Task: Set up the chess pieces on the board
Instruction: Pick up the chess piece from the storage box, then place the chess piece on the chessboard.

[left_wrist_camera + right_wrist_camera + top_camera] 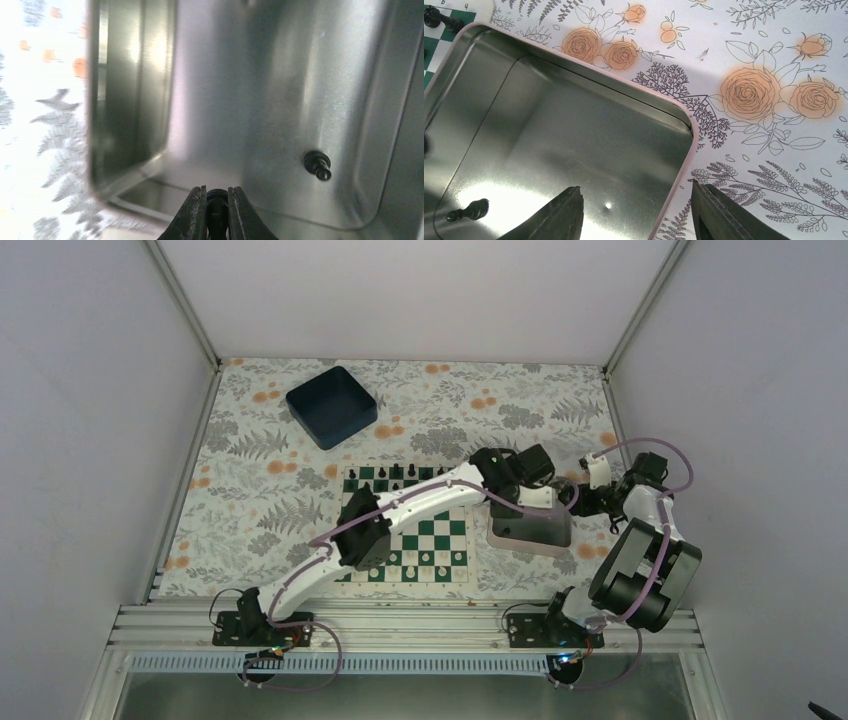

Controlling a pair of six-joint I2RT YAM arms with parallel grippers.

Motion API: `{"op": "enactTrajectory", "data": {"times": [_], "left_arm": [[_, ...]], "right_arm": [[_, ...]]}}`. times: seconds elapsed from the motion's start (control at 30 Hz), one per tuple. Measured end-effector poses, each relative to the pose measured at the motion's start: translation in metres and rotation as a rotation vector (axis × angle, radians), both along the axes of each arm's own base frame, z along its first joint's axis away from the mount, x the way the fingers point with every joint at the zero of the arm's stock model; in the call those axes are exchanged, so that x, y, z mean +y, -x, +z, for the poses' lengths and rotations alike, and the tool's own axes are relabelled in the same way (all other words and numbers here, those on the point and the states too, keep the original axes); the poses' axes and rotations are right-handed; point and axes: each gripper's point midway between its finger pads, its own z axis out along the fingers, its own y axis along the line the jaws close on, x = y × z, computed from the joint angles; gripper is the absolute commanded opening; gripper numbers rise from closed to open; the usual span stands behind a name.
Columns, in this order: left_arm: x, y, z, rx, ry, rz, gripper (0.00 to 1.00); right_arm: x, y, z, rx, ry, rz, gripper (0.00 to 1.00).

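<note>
Left end effector (217, 193) pinches a black chess piece (217, 212) above the tray (280, 75).

Probably a lab: white enclosure walls (420, 300), aluminium mounting rail (400, 625).

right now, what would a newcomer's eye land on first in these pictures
The left gripper, stretched across the board into the silver tray, is shut on a black chess piece. One more black piece lies loose on the tray floor, and the right gripper hangs open over the tray's corner.
</note>
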Motion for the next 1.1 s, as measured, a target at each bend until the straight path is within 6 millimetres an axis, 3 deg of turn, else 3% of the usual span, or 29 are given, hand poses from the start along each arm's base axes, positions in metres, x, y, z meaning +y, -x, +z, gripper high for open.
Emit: {"op": "enactTrajectory", "data": {"times": [0.23, 0.4, 0.67, 0.77, 0.87, 1.1], "left_arm": [[0.011, -0.007, 0.087, -0.082, 0.108, 0.033, 0.07], [0.050, -0.023, 0.124, -0.090, 0.144, 0.101, 0.06], [0.184, -0.088, 0.099, -0.054, 0.084, 0.355, 0.06], [0.227, -0.097, 0.091, -0.041, 0.091, 0.431, 0.06], [0.254, -0.101, 0.086, -0.029, 0.111, 0.476, 0.06], [0.282, -0.109, 0.054, 0.016, 0.128, 0.522, 0.05]], "right_arm": [[0.000, 0.000, 0.000, 0.000, 0.000, 0.000, 0.56], [0.000, 0.000, 0.000, 0.001, 0.000, -0.001, 0.56], [0.000, 0.001, -0.003, 0.012, -0.005, -0.001, 0.56], [0.001, 0.002, -0.005, 0.021, -0.011, -0.001, 0.56], [0.003, 0.002, -0.006, 0.027, -0.014, 0.004, 0.56], [0.003, 0.003, -0.010, 0.043, -0.023, 0.004, 0.57]]}}
